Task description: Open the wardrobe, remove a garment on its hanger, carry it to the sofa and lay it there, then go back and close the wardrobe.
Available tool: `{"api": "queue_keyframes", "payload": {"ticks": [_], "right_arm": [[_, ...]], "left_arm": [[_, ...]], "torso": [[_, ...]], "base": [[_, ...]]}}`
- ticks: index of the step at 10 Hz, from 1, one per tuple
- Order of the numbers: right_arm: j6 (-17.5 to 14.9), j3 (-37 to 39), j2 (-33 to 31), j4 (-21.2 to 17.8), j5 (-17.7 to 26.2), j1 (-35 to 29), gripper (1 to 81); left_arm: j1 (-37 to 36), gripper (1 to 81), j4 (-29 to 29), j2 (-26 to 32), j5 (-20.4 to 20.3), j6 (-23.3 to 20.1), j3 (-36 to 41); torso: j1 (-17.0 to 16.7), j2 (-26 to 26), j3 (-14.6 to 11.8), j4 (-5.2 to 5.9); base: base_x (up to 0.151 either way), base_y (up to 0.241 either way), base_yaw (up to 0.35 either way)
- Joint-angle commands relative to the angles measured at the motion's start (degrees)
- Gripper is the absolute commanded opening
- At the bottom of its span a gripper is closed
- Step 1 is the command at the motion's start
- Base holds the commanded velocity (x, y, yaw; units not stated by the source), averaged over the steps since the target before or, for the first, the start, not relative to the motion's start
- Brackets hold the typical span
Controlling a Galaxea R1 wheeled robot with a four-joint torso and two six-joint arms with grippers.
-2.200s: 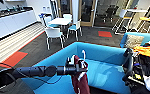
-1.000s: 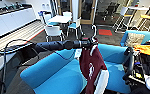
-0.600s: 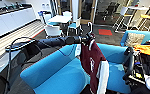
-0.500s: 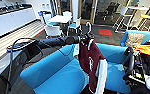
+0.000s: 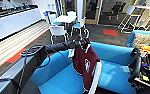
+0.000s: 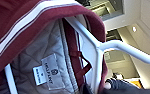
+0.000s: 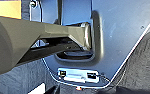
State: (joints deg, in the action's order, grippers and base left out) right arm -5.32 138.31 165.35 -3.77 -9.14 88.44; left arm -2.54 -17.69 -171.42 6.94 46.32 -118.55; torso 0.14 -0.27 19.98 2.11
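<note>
Maroon jacket: hanging on white hanger, over blue sofa
Left pincer: clamped on hanger
Right pincer: cannot tell

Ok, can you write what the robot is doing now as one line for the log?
stage: at sofa | left tool: holding hanger | jacket: hanging above seat, not laid down yet

Bright daylight, soft blur, wide-angle edge warp.
</note>
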Motion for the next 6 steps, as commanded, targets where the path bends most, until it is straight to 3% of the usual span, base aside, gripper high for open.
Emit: {"api": "queue_keyframes", "payload": {"ticks": [1, 2, 3, 4, 6], "right_arm": [[0.0, -0.5, -0.3, 0.4, 3.6, 0.3, 81.1], [0.0, -0.5, -0.3, 0.2, 3.6, 0.3, 81.1], [0.0, -0.4, -0.3, 0.2, 3.5, 0.4, 81.1], [0.0, -0.1, -0.3, 0.2, 3.5, 0.5, 81.1], [0.0, 0.4, -0.2, 0.2, 3.5, 0.6, 81.1]], "left_arm": [[-7.1, 1.0, 3.8, -6.4, 0.2, 1.0, -7.5], [-5.5, 1.0, 5.5, -7.3, 0.3, 1.0, -9.8], [-4.0, 1.0, 6.9, -7.4, 0.7, 1.0, -11.7], [-2.5, 1.0, 8.2, -7.2, 0.7, 1.0, -13.2], [0.8, 1.0, 11.7, -6.0, 1.5, 1.0, -16.4]], "torso": [[0.0, 0.0, 0.0, 5.49], [0.0, 0.0, 0.0, 1.79], [0.0, 0.0, 0.0, 3.56], [0.0, 0.0, 0.0, 4.5], [0.0, 0.0, 0.0, 4.63]], "base": [[0.0, 0.0, 0.0], [0.0, 0.0, 0.0], [0.0, 0.0, 0.0], [0.0, 0.0, 0.0], [0.0, 0.0, 0.0]]}}
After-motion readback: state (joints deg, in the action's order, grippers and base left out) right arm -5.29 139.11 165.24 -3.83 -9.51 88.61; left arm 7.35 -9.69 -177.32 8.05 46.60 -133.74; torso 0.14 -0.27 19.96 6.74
